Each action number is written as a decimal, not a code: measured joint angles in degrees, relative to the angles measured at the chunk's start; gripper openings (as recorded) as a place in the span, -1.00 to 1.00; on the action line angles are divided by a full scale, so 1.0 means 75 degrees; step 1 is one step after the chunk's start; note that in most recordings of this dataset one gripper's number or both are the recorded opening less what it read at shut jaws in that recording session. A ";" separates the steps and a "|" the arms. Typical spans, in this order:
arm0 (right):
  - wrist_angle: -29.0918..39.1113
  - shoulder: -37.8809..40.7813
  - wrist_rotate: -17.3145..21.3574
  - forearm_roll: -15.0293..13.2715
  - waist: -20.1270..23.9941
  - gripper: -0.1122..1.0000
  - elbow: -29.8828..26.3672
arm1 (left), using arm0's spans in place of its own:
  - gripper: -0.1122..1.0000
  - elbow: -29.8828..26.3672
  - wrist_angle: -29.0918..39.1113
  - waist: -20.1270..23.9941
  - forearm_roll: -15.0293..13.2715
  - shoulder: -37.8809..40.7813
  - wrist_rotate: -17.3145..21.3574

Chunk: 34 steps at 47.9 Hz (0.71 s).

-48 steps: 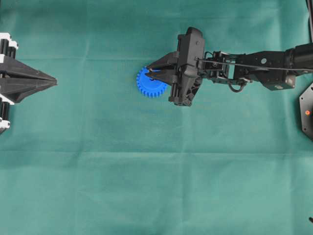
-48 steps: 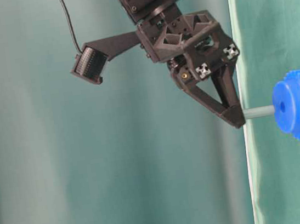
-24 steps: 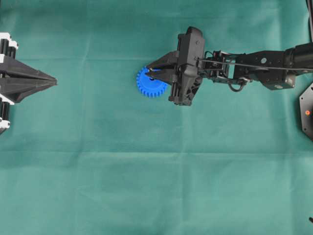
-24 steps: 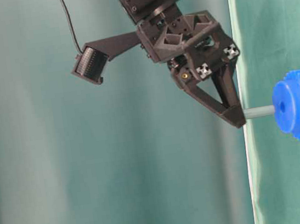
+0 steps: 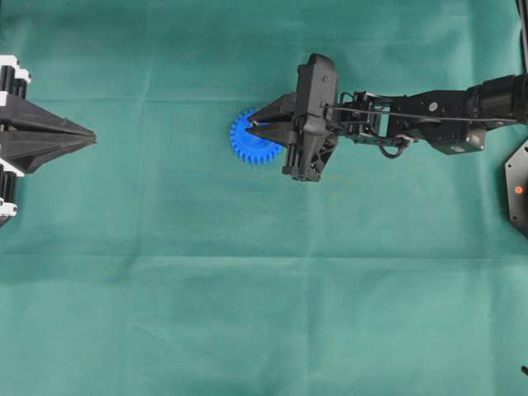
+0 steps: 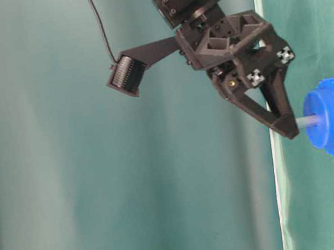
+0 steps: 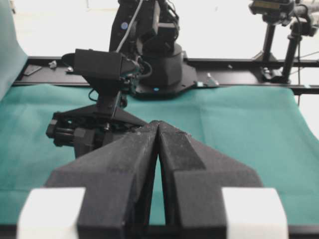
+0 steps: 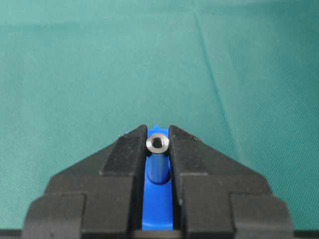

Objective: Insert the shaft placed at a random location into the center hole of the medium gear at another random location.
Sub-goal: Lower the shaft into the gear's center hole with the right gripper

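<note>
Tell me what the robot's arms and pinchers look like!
Both are black. The right gripper has pointed, wedge-shaped fingers on a chunky, strutted body, with small white checkered markers near the finger bases, a thin black cable above and a round ribbed camera on a bracket. The left gripper tapers to a sharp black point, with white blocks at its base.

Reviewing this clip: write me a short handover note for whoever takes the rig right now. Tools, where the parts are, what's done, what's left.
Right tool: shut on the shaft, holding it above the medium gear on the green cloth.
Left tool: shut, holding nothing, parked at the left edge of the overhead view.
Done: the shaft is picked up and lined up with the center hole; in the table-level view its tip meets the hub face, and less of it shows than a second ago, so insertion appears under way.
Left: push the shaft fully in, open the right tool, withdraw. How deep the shaft sits cannot be told.
</note>
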 measured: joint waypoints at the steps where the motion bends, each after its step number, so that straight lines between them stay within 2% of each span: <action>1: -0.0012 0.0023 0.0000 0.0012 0.0012 -0.56 0.0000 | -0.80 0.0000 0.0012 0.0000 0.0000 0.0000 0.0000; 34: -0.0176 0.0316 0.0000 0.0000 -0.0012 -0.55 0.0000 | -0.80 -0.0012 0.0000 0.0000 0.0000 0.0000 0.0000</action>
